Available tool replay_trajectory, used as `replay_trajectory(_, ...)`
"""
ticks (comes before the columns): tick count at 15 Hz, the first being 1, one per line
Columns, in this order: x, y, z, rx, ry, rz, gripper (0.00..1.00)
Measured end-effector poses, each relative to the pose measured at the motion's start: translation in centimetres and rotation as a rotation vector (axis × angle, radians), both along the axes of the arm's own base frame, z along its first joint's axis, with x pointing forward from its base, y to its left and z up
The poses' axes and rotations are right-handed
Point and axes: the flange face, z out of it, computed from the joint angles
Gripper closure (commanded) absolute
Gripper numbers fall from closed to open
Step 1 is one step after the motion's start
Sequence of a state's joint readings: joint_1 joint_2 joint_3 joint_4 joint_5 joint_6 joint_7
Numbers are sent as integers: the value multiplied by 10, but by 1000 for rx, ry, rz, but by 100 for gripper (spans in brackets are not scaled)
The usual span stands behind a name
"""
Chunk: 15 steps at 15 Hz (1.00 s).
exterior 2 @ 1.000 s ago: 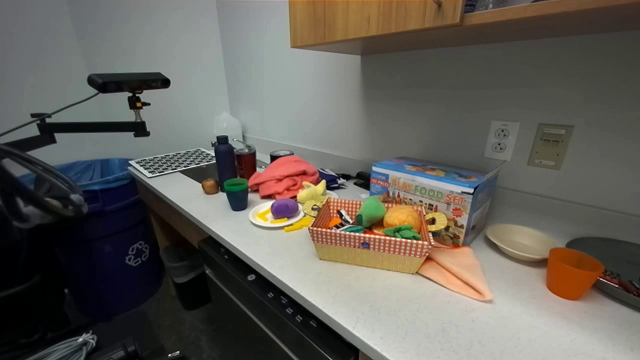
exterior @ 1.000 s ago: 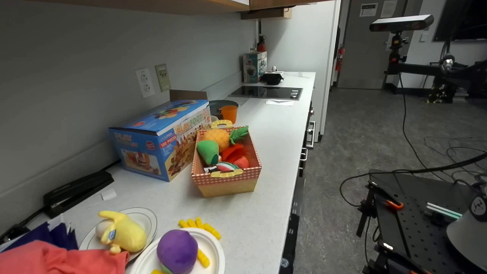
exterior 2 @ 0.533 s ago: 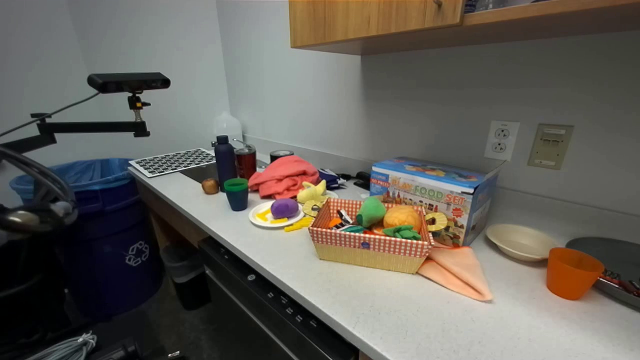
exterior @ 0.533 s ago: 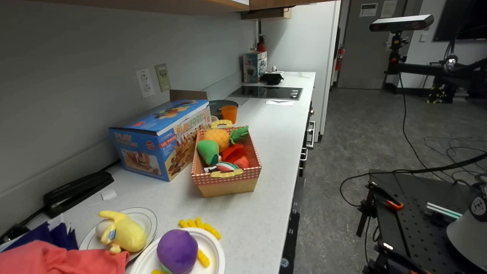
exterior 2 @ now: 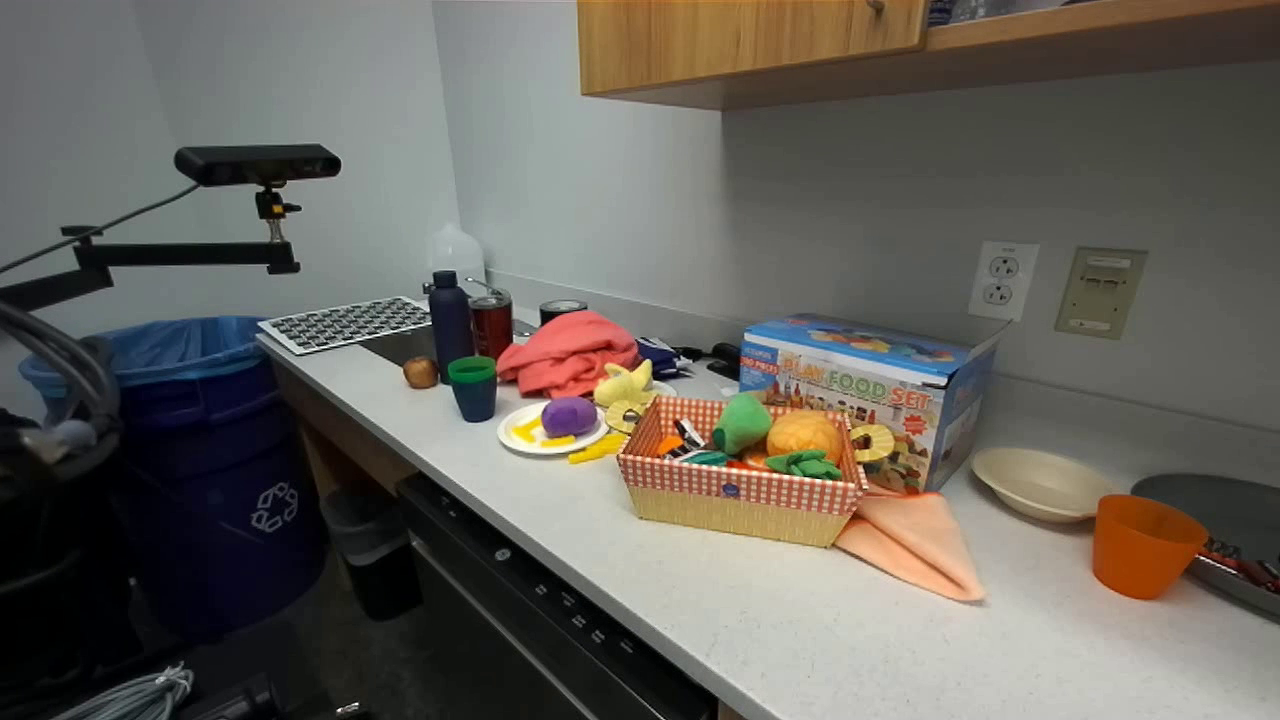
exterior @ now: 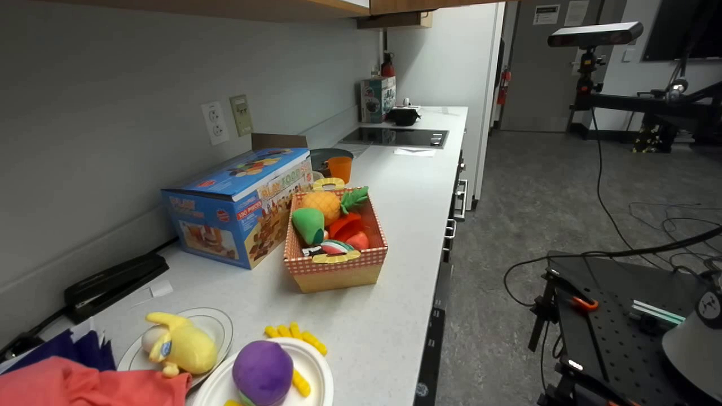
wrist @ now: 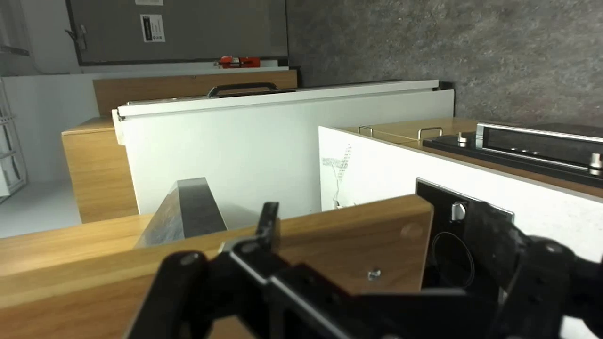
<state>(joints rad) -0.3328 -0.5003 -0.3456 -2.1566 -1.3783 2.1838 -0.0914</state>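
Note:
My gripper [wrist: 377, 212] shows in the wrist view with its fingers [wrist: 268, 226] wide apart and nothing between them. Behind the gap is a wooden cabinet end [wrist: 353, 240], with the cooktop [wrist: 452, 254] beyond; no contact is visible. Neither exterior view shows the jaws. On the counter stands a checked basket [exterior 2: 740, 510] holding a green plush [exterior 2: 742, 424], a pineapple plush [exterior 2: 805, 437] and other toys. Beside it, a purple plush [exterior: 263, 372] and yellow sticks lie on a white plate [exterior: 321, 378]. A yellow plush [exterior: 189, 347] rests on another plate.
A blue play-food box [exterior 2: 860, 390] stands against the wall behind the basket. An orange cup [exterior 2: 1145, 545], a beige bowl [exterior 2: 1045, 485] and a peach cloth [exterior 2: 920, 545] are nearby. Bottles, a green-rimmed cup [exterior 2: 473, 388] and a coral cloth [exterior 2: 570, 355] stand farther along. A cabinet [exterior 2: 750, 45] overhangs the counter.
In the exterior views, the dark part with cables has shifted left and down at the left edge, and a shiny round part has moved slightly right. The counter items have not moved.

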Motion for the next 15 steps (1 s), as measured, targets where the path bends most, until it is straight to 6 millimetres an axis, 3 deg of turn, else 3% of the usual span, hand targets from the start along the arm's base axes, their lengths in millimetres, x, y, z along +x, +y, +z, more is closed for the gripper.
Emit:
replay_trajectory(3, 1, 6, 8, 19, -37, 9, 0)
replay_trajectory(5, 8, 23, 18, 86, -112, 41, 0)
replay_trajectory(11, 32, 113, 65, 391, -313, 161, 0)
replay_trajectory(15, 45, 152, 81, 605, -399, 246, 0)
